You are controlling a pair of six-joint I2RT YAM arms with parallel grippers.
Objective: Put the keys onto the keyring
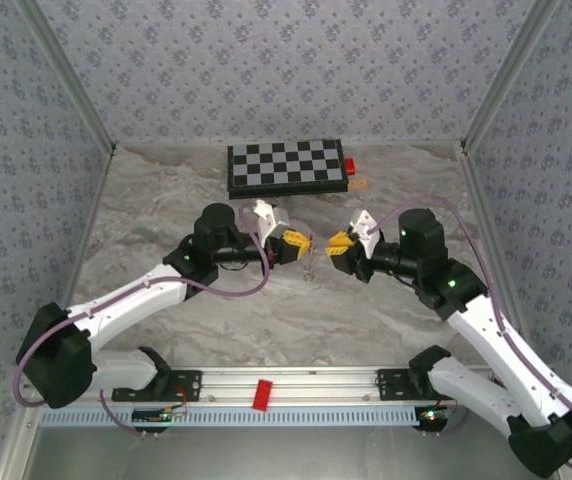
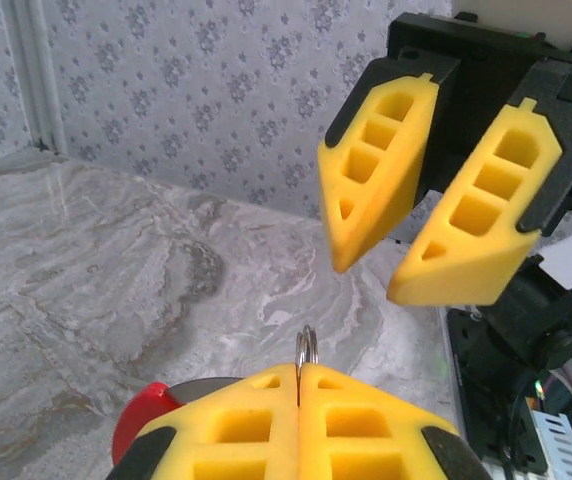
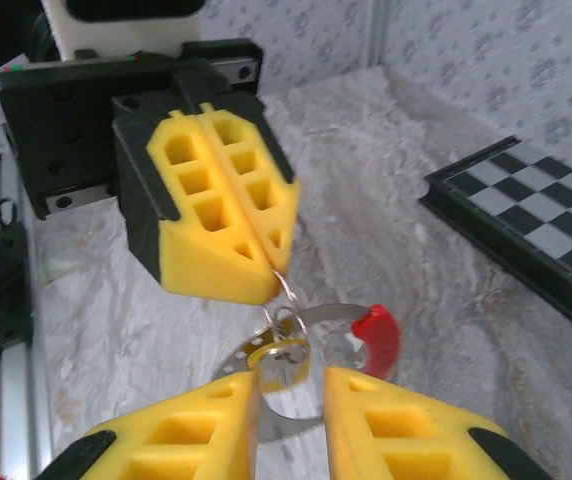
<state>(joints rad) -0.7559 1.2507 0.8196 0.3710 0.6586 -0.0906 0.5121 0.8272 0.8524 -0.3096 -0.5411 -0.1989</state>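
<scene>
**Left arm dangles the keyring in mid-air**

The left gripper (image 3: 266, 272) has its jaws pressed together, pinching a thin wire ring at the top of the keyring (image 3: 332, 312). The grey loop hangs below it, above the marble table (image 1: 166, 215), with its red section (image 3: 378, 338) swung to one side. The right gripper (image 2: 374, 280) faces it close up, jaws spread, gripping nothing. The chessboard (image 1: 288, 165) sits well behind them.

Top camera looks down from behind; left wrist closely faces right gripper (image 2: 374, 280), right wrist left gripper (image 3: 266, 266), only the left holding keyring (image 3: 378, 338).
</scene>
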